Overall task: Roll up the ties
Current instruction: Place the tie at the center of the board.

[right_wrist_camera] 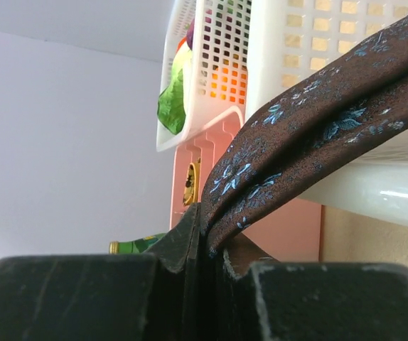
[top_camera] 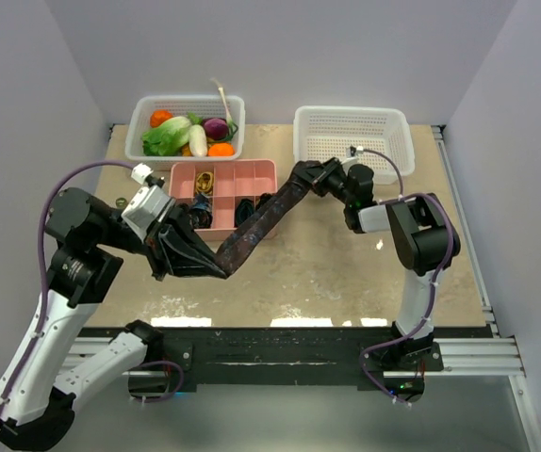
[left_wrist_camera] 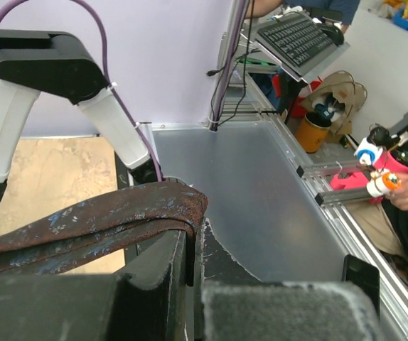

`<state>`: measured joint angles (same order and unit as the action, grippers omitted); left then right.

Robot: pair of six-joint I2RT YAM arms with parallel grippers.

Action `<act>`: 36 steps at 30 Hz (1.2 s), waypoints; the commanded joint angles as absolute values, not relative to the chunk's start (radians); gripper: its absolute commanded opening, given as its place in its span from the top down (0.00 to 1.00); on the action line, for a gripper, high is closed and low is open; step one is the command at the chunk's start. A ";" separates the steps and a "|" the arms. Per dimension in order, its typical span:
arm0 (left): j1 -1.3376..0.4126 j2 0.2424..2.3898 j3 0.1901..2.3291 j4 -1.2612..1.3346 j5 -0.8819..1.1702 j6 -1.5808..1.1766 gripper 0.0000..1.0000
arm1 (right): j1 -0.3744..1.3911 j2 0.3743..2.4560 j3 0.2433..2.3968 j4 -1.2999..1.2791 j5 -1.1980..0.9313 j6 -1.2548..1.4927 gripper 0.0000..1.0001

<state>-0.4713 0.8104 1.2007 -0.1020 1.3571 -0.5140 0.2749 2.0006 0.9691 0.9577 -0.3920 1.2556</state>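
the left arm (top_camera: 73, 273) rose from its base at the lower left of the top view, bent at the elbow and reached right toward the middle of the frame. the left pincer (top_camera: 221, 272) tapered to a point over the bench (top_camera: 346, 273), just below the pink tray (top_camera: 242, 165). the right arm (top_camera: 421, 245) stood up from the lower right, folded over at the top and stretched left, with the right pincer (top_camera: 304, 175) beside the tray's right edge.

the tie (top_camera: 256, 228), dark brown with small pale blue flecks, ran as a taut diagonal strip between the two, lower left to upper right, lifted off the bench and crossing the tray's lower right corner. in the left wrist view the left pincer (left_wrist_camera: 192, 252) was closed with a fold of the tie (left_wrist_camera: 111, 220) clamped between its fingers (left_wrist_camera: 167, 273). in the right wrist view the right pincer (right_wrist_camera: 202, 238) was also pressed shut, the tie (right_wrist_camera: 318, 121) pinched in the seam and rising to the upper right.

dark coils (top_camera: 201, 216) lay in the tray's lower compartments. a white basket of vegetables (top_camera: 139, 127) sat at the upper left and a second white basket (top_camera: 327, 132) at the upper right.
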 commanded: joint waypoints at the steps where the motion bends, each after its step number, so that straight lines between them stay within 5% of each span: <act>1: -0.472 0.767 1.212 0.058 1.434 -0.614 1.00 | 0.264 1.915 1.020 0.928 -0.387 1.198 0.94; 11: -0.472 0.885 1.190 -0.066 1.303 -0.424 1.00 | 0.101 1.593 0.888 0.664 -0.334 0.993 0.94; 23: -0.477 1.094 0.935 0.196 1.204 -0.451 1.00 | -0.202 1.238 0.591 0.388 -0.278 0.781 0.91; 36: -0.480 1.206 0.801 -0.129 0.916 -0.229 1.00 | -0.301 1.379 0.466 0.460 -0.298 0.647 0.84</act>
